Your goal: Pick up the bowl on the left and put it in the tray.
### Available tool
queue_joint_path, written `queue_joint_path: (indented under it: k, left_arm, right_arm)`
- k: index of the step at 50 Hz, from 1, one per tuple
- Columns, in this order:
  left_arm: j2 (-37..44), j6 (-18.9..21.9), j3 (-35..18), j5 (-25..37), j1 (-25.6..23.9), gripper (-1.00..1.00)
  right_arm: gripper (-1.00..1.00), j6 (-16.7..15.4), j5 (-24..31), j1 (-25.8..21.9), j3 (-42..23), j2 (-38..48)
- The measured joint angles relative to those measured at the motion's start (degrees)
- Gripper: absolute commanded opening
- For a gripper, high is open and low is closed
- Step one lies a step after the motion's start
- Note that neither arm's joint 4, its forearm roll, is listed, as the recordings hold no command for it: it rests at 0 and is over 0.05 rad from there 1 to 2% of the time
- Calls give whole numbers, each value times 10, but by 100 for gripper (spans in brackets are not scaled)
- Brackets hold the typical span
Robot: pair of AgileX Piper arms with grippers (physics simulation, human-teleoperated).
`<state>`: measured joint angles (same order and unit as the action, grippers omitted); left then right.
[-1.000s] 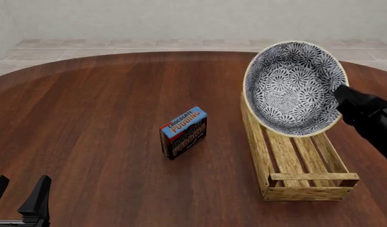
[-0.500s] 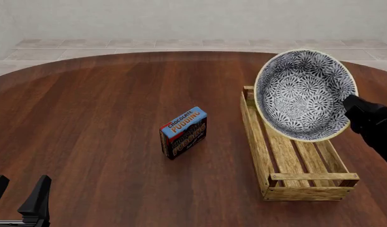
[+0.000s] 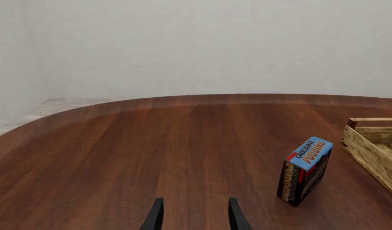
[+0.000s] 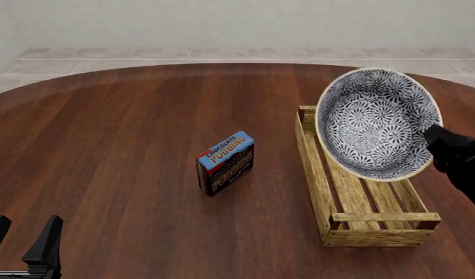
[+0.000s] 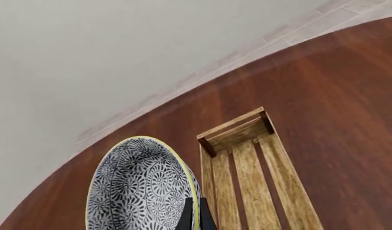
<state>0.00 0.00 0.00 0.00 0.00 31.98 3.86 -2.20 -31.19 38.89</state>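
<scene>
The blue-and-white patterned bowl [image 4: 377,123] hangs tilted on edge above the far half of the slatted wooden tray [image 4: 360,192], its inside facing the camera. My right gripper [image 4: 432,135] is shut on the bowl's right rim. In the right wrist view the bowl [image 5: 142,189] fills the near part, with the fingers [image 5: 194,215] pinching its rim and the tray [image 5: 260,170] beyond. My left gripper [image 4: 24,241] stands open at the near left edge, holding nothing; its fingertips [image 3: 156,216] show in the left wrist view.
A blue-and-dark chocolate pudding box [image 4: 225,163] stands upright near the table's middle, left of the tray; it also shows in the left wrist view as the pudding box [image 3: 305,170]. The round wooden table [image 4: 114,133] ends at a tiled floor behind.
My right gripper has carried the bowl to the right and lower, bringing it over the tray's far half. The left arm has not moved.
</scene>
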Motion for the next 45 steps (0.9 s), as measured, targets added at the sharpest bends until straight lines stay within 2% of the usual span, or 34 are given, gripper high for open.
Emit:
queue_joint_path:
  k: [23, 45]
  left_arm:
    - [0, 0, 0, 0, 0, 100]
    - [0, 0, 0, 0, 0, 100]
  right_arm:
    - [-100, 0, -7, 4, 21, 1]
    - [-100, -3, -12, 28, 31, 1]
